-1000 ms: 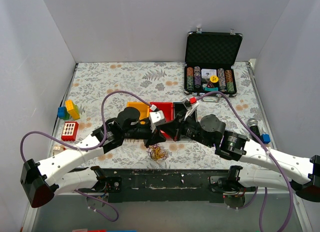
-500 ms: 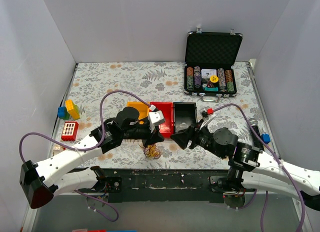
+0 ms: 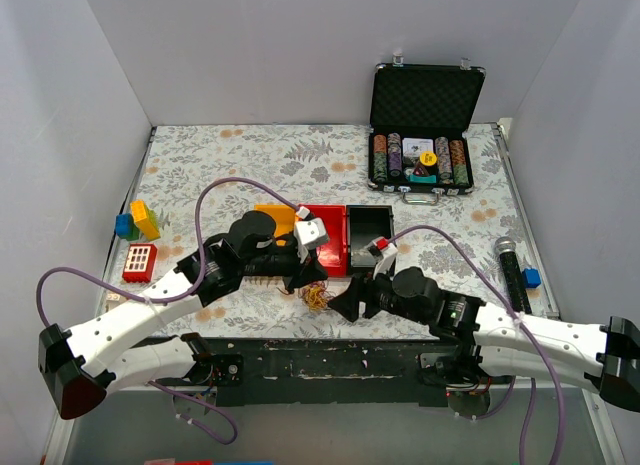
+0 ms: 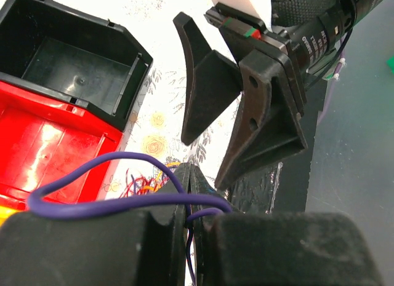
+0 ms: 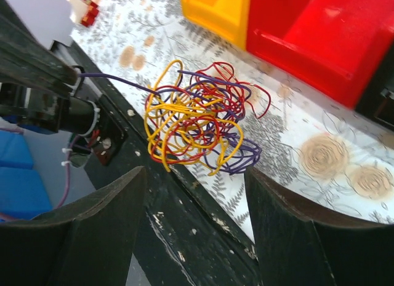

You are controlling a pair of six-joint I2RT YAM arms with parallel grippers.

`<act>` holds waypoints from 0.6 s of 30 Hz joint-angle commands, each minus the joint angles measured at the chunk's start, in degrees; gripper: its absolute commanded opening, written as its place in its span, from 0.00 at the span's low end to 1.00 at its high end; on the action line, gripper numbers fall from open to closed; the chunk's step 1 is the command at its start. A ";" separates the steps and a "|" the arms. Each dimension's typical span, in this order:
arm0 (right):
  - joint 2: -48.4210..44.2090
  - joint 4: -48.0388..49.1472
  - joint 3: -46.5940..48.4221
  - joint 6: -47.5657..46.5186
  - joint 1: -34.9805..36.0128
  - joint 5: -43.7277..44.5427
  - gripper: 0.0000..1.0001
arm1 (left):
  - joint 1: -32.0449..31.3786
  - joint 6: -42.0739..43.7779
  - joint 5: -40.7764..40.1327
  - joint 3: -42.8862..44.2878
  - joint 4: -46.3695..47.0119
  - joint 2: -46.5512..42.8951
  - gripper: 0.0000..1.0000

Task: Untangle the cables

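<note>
Top view, near edge: right gripper (image 3: 345, 303) sits low over the front of the worktop (image 3: 200, 165), jaws apart, pointing left at the cables (image 3: 318, 298). Cables are a small yellow, red and purple tangle near the worktop's front edge, between the two grippers and just in front of the red bin (image 3: 325, 240). Left gripper (image 3: 305, 278) is just behind the tangle. From above its jaws are too dark and small to read.

Left wrist view settles it: jaws together, clamped on one purple strand that loops out to the left and back across them. These jaws hide most of the tangle, and only a few red and yellow loops show. The right gripper appears close ahead, side on, jaws apart.

Right wrist view: whole tangle in clear sight beyond the open jaws, touching neither. One purple strand runs taut from it leftwards to a dark part cut off at the frame edge. Cannot tell whether the tangle rests on the worktop or hangs from that strand.

Further back: orange bin (image 3: 275, 217), red bin and black bin (image 3: 368, 230) stand in a row, touching. Wrist views crop them.

Seen from above: toy blocks (image 3: 137, 222) and a red block (image 3: 140, 260) at left, microphone (image 3: 508, 270) at right, open case of poker chips (image 3: 425, 115) far right.
</note>
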 commanded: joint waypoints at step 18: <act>9.07 20.65 2.02 -7.16 1.18 -7.61 0.67 | 0.73 -0.77 0.80 4.15 -0.22 0.16 0.00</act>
